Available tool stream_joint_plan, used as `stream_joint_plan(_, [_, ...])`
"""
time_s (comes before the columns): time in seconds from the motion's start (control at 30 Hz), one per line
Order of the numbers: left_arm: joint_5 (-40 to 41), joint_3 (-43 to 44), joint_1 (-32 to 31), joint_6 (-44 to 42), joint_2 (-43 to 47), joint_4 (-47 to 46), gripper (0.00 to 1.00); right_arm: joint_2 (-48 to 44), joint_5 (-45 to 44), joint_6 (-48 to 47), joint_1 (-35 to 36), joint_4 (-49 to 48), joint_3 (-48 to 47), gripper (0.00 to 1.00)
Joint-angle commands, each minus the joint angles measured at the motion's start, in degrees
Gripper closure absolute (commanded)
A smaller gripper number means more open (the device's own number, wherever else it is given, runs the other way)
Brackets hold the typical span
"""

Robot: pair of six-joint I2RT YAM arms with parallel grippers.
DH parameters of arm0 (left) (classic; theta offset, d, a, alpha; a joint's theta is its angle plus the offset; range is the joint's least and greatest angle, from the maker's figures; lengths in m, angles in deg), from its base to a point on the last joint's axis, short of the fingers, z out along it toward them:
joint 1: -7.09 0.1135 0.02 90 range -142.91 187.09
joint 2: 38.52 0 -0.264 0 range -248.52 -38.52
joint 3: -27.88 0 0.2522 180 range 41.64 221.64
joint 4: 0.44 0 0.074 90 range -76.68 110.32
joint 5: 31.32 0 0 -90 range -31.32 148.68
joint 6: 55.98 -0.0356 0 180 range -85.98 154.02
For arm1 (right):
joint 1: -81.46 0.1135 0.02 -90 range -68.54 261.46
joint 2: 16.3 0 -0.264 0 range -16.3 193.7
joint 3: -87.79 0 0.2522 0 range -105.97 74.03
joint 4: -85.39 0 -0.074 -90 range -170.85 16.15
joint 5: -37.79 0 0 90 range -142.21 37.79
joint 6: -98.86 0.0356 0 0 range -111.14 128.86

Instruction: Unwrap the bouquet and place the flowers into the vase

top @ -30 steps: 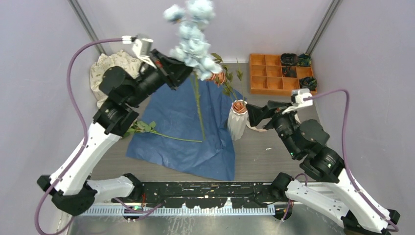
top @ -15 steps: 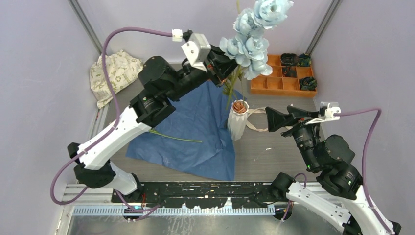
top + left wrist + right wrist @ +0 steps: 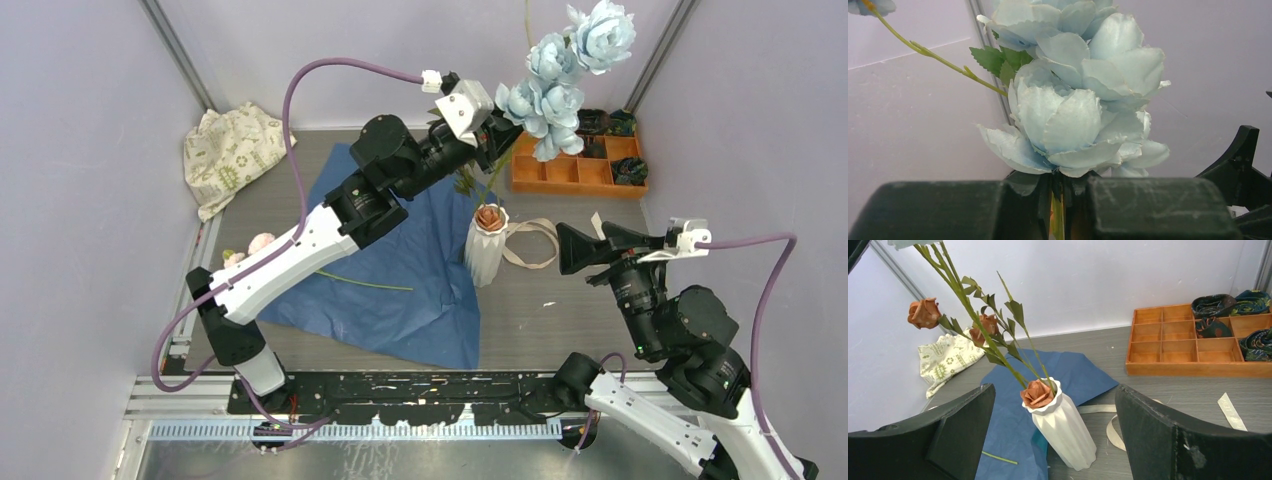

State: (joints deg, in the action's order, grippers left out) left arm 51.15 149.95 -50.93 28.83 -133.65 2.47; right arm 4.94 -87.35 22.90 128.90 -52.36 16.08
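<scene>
My left gripper [image 3: 505, 128] [image 3: 1063, 210] is shut on the green stem just under the pale blue flowers [image 3: 560, 65] [image 3: 1073, 100], held high above and behind the vase [image 3: 487, 252] [image 3: 1063, 432]. That stem slants down to the vase's mouth. The white ridged vase stands upright on the edge of the spread blue paper [image 3: 385, 265] [image 3: 1083, 375], with rust-orange flowers [image 3: 489, 216] [image 3: 1037, 392] in it. A pink-white flower [image 3: 260, 242] lies left of the paper, its stem across it. My right gripper [image 3: 572, 250] [image 3: 1054, 390] is open, level with the vase and apart from it on the right.
The beige ribbon [image 3: 535, 245] [image 3: 1108, 425] lies loose right of the vase. An orange compartment tray [image 3: 560, 165] [image 3: 1168, 347] with dark items sits at the back right. A cream printed cloth [image 3: 230, 150] [image 3: 945, 360] is bunched at the back left. A paper strip [image 3: 1230, 412] lies near the tray.
My left arm swung right, carrying the pale blue flowers from over the paper to above the vase. My right gripper drew back rightward from the vase, still open.
</scene>
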Motion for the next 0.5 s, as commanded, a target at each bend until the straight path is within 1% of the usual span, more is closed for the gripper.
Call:
stream_joint_plan(0.0, [0.1, 3.5, -0.1, 0.0, 0.5, -6.9, 0.88, -1.2, -1.4, -1.2, -0.1, -1.2, -0.3, 0.05])
stream_joint_plan(0.17, [0.4, 1.6, -0.1, 1.1, 0.9, -8.4, 0.88, -1.7, -1.3, -1.4, -0.1, -1.4, 0.0, 0.05])
stream_joint_plan(0.47, [-1.3, 3.3, -0.1, 2.8, 2.0, -7.7, 0.88, -0.8, -0.2, -1.1, -0.1, -2.2, -0.1, 0.05])
